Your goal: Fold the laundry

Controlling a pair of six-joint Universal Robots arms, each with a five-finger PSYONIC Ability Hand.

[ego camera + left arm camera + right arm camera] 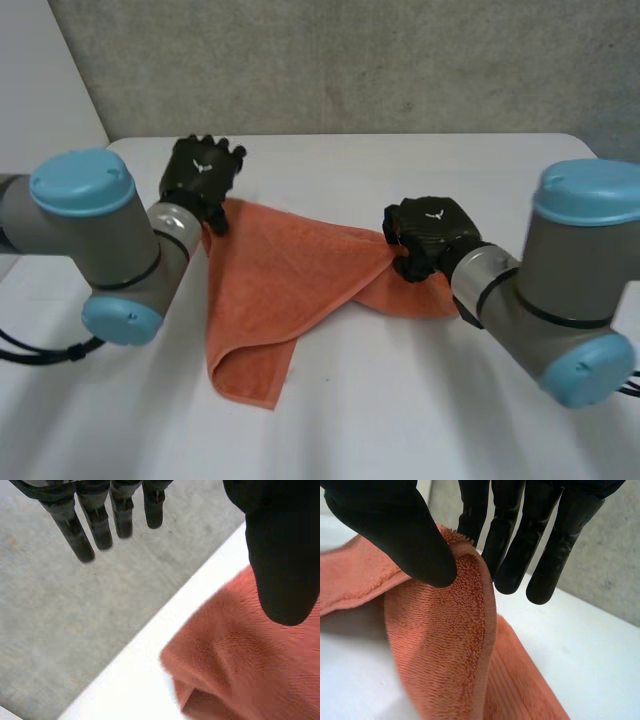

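Mid-fold, I judge: the orange terry towel (270,290) lies rumpled on the white table (390,410). The right hand (432,233) pinches its right edge, thumb against fingers; the left hand (203,172) — fingers straight, holding nothing — hovers at its far left corner. Next: carry the pinched edge leftward, flat.

On left arm (60,225) and right arm (575,250), grey tube joints are carrying round light-blue caps, and silver wrist rings are showing thin black bands. Shells on left hand (200,175) and right hand (435,230) are reading matte black, each back bearing a small white mark.
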